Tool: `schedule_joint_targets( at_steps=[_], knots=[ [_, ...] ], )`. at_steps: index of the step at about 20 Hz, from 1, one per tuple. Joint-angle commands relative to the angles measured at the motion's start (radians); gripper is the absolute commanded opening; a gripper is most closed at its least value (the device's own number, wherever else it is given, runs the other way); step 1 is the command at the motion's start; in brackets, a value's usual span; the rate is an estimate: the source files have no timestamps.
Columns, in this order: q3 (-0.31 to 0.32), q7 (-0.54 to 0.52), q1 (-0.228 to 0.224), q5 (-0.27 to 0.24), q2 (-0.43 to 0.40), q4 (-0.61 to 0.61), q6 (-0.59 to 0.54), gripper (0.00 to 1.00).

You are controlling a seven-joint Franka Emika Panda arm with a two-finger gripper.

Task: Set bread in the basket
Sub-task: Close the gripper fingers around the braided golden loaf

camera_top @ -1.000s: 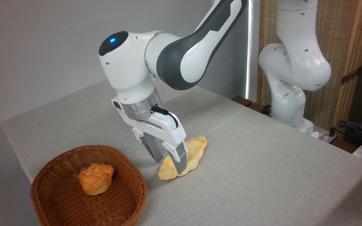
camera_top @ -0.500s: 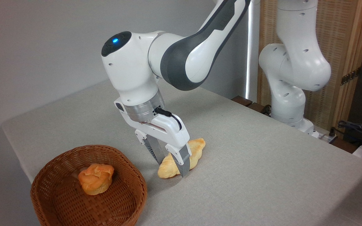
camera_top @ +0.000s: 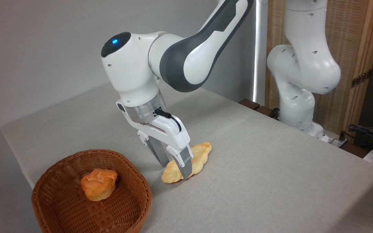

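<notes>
The bread (camera_top: 200, 154), a long pale-yellow braided loaf with golden-brown tips, lies on the grey table just right of the basket (camera_top: 143, 194). My gripper (camera_top: 175, 171) points down over the loaf's middle, its two fingers wide open at the sides. The loaf is lying between them. Its near end looks to be at or just above the table; I cannot tell whether it touches. The round reddish-brown wicker basket sits at the table's front left corner.
A small round orange-brown bun (camera_top: 98, 183) lies inside the basket. The arm's white base (camera_top: 298, 97) stands at the table's far right edge, with cables (camera_top: 367, 134) beyond it. The table's left edge runs close by the basket.
The fingers are still wide open around the loaf, which lies much as before. The gripper is about where it was.
</notes>
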Motion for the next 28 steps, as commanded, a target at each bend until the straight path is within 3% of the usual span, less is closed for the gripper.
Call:
schedule_joint_targets(
  at_steps=[1,12,13,15,16,28],
  knots=[
    [0.001,0.016,-0.006,0.012,-0.006,-0.002,-0.026,1.00],
    [0.004,0.022,-0.002,0.013,-0.005,-0.002,-0.052,1.00],
    [0.006,0.036,0.000,0.015,-0.005,-0.002,-0.055,0.91],
    [0.010,0.037,0.000,0.015,-0.006,-0.002,-0.068,0.59],
    [0.010,0.036,0.000,0.013,-0.006,-0.002,-0.068,0.53],
    [0.010,0.037,0.001,0.013,-0.006,-0.001,-0.069,0.55]
  ],
)
